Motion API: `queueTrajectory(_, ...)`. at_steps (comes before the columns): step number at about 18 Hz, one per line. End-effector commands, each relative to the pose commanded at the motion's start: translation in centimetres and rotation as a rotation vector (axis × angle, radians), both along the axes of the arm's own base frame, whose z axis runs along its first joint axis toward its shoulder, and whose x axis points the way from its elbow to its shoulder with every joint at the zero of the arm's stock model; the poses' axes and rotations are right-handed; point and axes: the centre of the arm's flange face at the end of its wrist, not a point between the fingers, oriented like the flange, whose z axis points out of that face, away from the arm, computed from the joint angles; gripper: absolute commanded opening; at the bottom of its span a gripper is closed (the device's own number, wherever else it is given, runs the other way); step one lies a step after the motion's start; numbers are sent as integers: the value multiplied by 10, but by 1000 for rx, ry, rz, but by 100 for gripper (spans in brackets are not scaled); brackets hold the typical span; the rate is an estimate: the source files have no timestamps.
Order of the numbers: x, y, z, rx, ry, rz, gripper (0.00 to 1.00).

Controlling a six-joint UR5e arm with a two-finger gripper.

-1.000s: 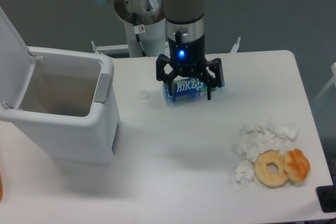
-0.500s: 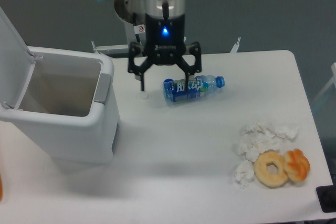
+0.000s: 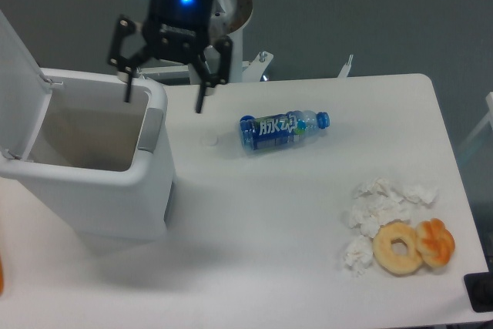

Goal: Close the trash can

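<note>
The trash can (image 3: 115, 198) is a large white boxy bin at the left of the table. Its flat white lid (image 3: 17, 59) stands raised at the far left, so the bin is open and its inside shows. A grey tab (image 3: 149, 129) sits on its right rim. My gripper (image 3: 164, 99) hangs above the bin's right rim, open and empty. One fingertip is over the bin's opening and the other over the table just right of the rim.
A blue-labelled plastic bottle (image 3: 283, 129) lies on its side mid-table, with a small white cap (image 3: 209, 140) to its left. Crumpled tissues (image 3: 381, 206), a doughnut (image 3: 398, 247) and a pastry (image 3: 436, 242) lie at the front right.
My gripper has moved left and up, from over the bottle to above the trash can's right rim. It stays open. The bottle and the lid have not moved.
</note>
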Motion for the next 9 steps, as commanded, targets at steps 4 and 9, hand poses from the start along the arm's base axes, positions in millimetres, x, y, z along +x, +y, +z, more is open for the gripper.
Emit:
queueTrajectory(4,20,6,26,54,-30,-18,100)
queueTrajectory(9,60,-1,56,110,-49,-59,100)
